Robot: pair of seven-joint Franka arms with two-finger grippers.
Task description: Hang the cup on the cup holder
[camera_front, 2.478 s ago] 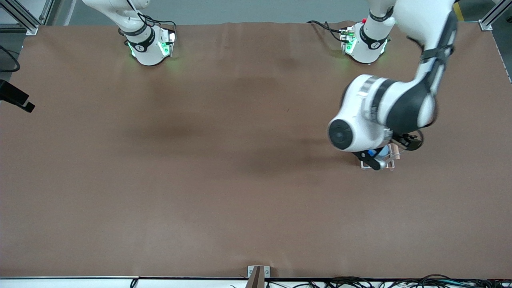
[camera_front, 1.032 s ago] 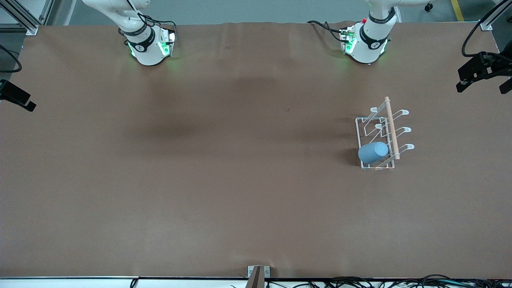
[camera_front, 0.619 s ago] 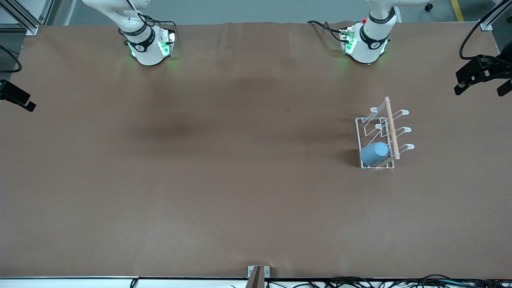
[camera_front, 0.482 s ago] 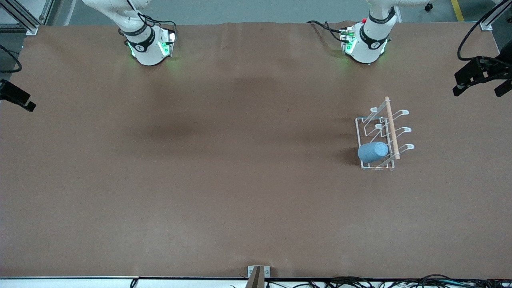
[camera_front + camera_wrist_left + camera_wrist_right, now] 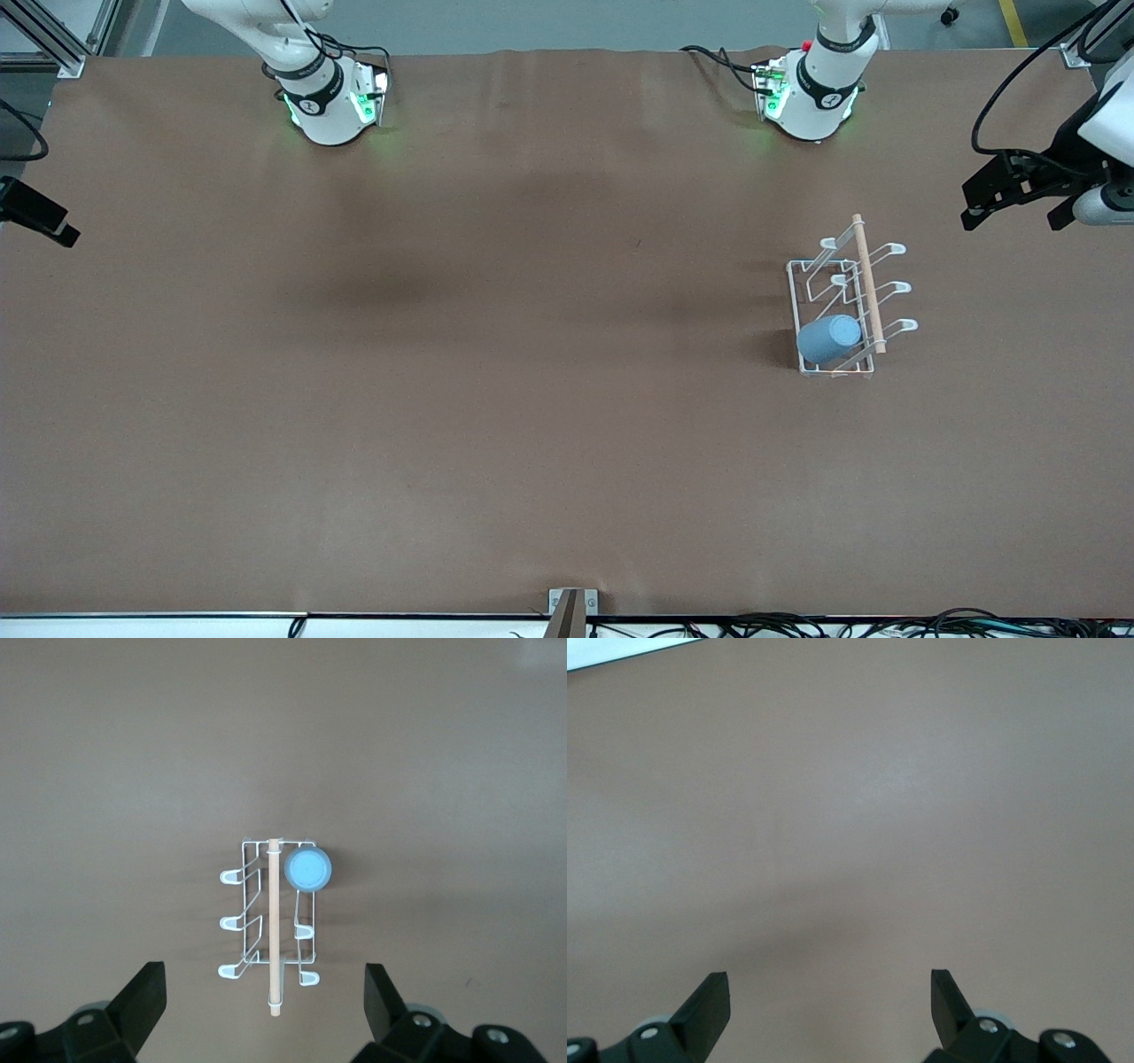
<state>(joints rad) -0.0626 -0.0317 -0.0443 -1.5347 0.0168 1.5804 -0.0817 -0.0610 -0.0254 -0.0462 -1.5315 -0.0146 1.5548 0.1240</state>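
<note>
Cup hangs tilted on cup holder; left gripper, right gripper wide apart, empty

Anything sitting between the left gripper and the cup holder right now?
Nothing: in the front view, only bare brown table separates the left gripper from the cup holder. The cup hangs on a prong at the rack's nearer end.
</note>
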